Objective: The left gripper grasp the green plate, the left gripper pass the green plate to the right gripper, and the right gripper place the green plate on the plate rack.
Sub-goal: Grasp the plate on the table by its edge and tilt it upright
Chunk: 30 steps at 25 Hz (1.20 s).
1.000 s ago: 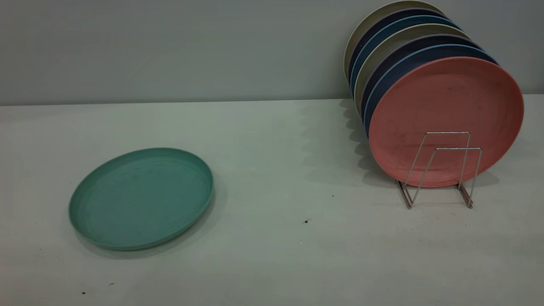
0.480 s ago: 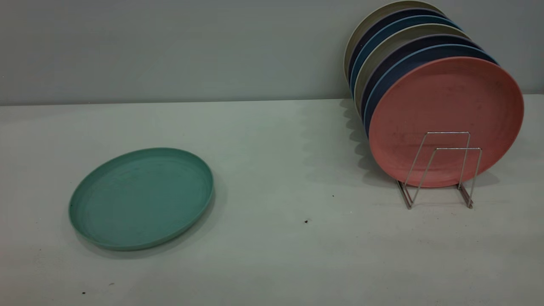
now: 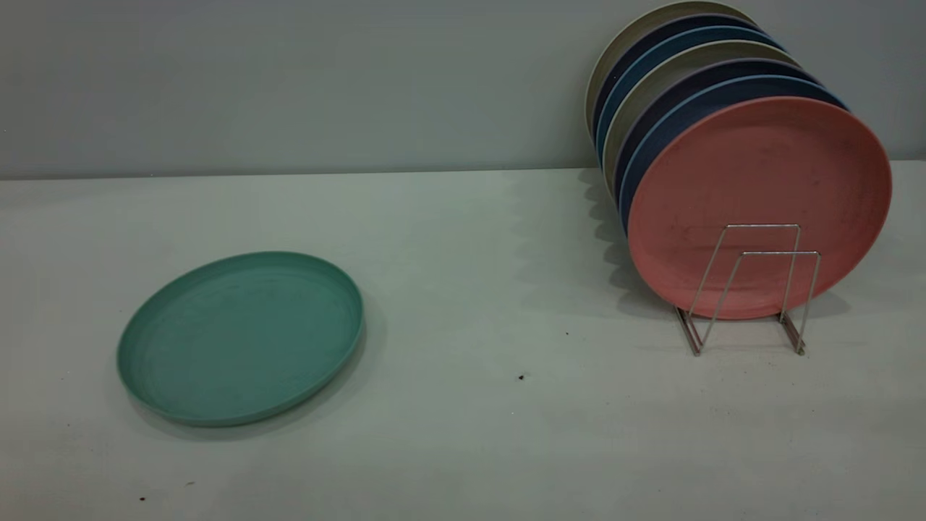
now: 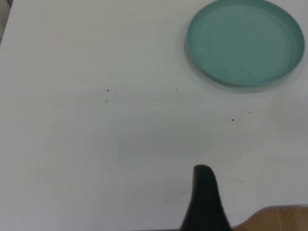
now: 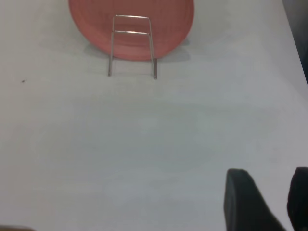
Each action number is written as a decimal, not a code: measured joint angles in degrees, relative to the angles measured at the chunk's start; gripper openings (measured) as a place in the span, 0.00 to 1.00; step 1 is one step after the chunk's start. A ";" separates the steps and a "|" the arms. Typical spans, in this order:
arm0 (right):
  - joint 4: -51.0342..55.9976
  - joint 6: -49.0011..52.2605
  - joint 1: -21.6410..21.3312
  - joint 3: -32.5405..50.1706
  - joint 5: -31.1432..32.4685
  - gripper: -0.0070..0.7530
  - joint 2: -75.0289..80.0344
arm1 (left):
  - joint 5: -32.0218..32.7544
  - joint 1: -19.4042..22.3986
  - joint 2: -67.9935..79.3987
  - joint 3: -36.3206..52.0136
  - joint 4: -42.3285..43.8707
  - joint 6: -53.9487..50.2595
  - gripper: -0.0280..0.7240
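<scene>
The green plate [image 3: 240,336] lies flat on the white table at the left; it also shows in the left wrist view [image 4: 245,42]. The plate rack [image 3: 752,289] stands at the right and holds several upright plates, with a salmon-pink plate [image 3: 759,181] at the front. Two wire loops of the rack stand in front of the pink plate. Neither gripper shows in the exterior view. My left gripper [image 4: 204,197] shows only as one black part, well short of the green plate. My right gripper [image 5: 272,192] is part open and empty, high over the table and well short of the rack [image 5: 132,45].
Behind the pink plate [image 5: 132,14] stand dark blue, teal and beige plates [image 3: 651,79]. A grey wall runs along the back of the table. A brown table edge [image 4: 279,219] shows beside the left gripper. Small dark specks [image 3: 521,377] dot the table.
</scene>
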 joint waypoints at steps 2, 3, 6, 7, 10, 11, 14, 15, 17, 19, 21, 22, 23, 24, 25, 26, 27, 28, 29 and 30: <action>0.00 0.00 0.00 0.00 0.00 0.32 0.00 | 0.00 0.00 0.00 0.00 0.00 0.00 0.81; 0.01 0.00 0.00 0.00 0.00 0.32 0.00 | 0.00 0.00 0.00 0.00 0.00 0.00 0.81; 0.06 0.00 0.00 0.00 0.00 0.32 0.00 | 0.00 0.00 0.00 0.00 0.59 0.00 0.81; 0.20 0.00 0.00 0.00 -0.06 0.33 0.00 | -0.05 0.00 0.40 -0.08 1.11 0.00 0.81; 1.57 0.00 0.00 -0.90 -0.48 0.37 1.35 | -0.36 0.00 4.73 -1.55 2.36 -0.05 0.81; 1.99 0.00 0.00 -1.40 -1.06 0.39 2.63 | -0.77 0.00 6.88 -2.22 2.33 -0.05 0.81; 2.43 0.00 0.00 -2.91 -4.11 0.48 9.51 | -3.57 0.00 16.84 -5.11 1.62 -0.05 0.81; 2.48 0.00 0.00 -3.54 -5.38 0.51 11.81 | -5.15 0.00 19.97 -6.04 0.92 -0.05 0.81; 3.02 0.00 0.00 -5.05 -7.71 0.57 17.48 | -7.95 0.00 27.57 -7.78 -0.95 0.08 0.81; 3.72 -0.66 0.00 -6.93 -10.19 0.61 22.61 | -10.94 0.00 34.29 -10.27 -3.14 0.26 0.81; 4.51 -2.50 0.00 -8.55 -13.41 0.63 27.89 | -13.17 0.00 41.02 -12.97 -5.22 0.85 0.81; 5.37 -3.98 0.00 -9.27 -15.50 0.63 29.95 | -14.19 0.00 43.65 -14.08 -5.90 1.32 0.81; 6.60 -5.99 0.00 -9.73 -17.68 0.63 32.37 | -15.30 0.00 46.70 -15.58 -6.81 1.60 0.81; 8.79 -8.61 0.00 -10.14 -19.80 0.63 34.72 | -16.21 0.00 49.69 -16.63 -7.51 1.74 0.81; 11.71 -11.19 0.00 -10.35 -21.43 0.63 37.09 | -17.38 0.00 52.64 -17.80 -8.09 1.79 0.81; 15.31 -14.73 0.00 -10.36 -23.10 0.63 39.09 | -18.82 0.00 55.06 -18.89 -8.74 1.85 0.81; 18.65 -18.52 0.00 -10.36 -24.35 0.63 41.55 | -19.84 0.00 57.90 -19.71 -9.46 1.90 0.81; 22.81 -22.54 0.00 -10.36 -25.11 0.63 44.07 | -20.83 0.00 60.64 -20.66 -10.35 2.06 0.81; 27.07 -26.01 0.00 -10.36 -25.93 0.63 46.23 | -21.81 0.00 62.82 -21.44 -11.54 2.52 0.81; 30.57 -30.17 0.00 -10.36 -26.59 0.63 48.83 | -22.80 0.00 65.30 -22.07 -12.74 3.25 0.81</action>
